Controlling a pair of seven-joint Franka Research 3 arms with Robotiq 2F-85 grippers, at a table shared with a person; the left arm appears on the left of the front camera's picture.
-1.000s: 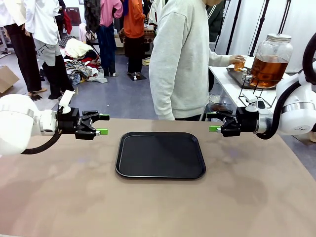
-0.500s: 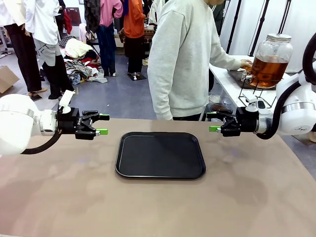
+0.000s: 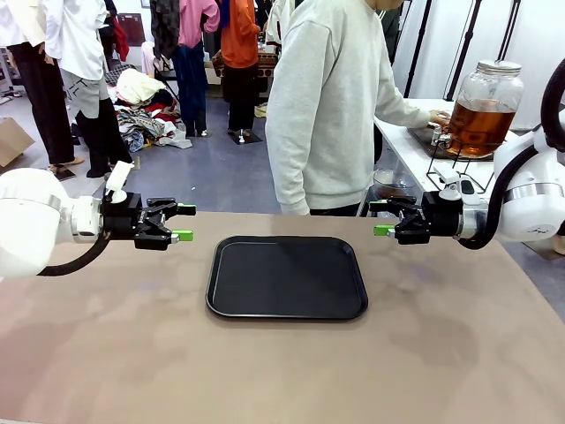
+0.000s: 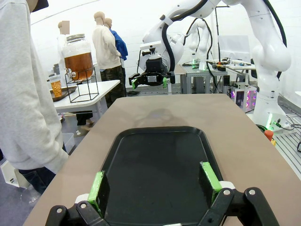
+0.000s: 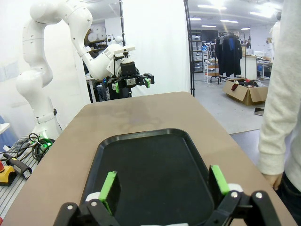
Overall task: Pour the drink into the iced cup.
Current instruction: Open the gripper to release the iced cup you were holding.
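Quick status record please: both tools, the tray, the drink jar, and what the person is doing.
left tool: open, holding nothing, above the table left of the tray
right tool: open, holding nothing, right of the tray
tray: black, on the table between the tools
dispenser jar: amber drink, metal lid, on a wire stand on the side table
person's hand: at the jar's tap

No readable text, label, brand, number or sign anywhere. Jar [image 3: 484, 106], tray [image 3: 287, 277], table [image 3: 441, 353] bare of print. Background boxes, equipment too small, blurred to read.
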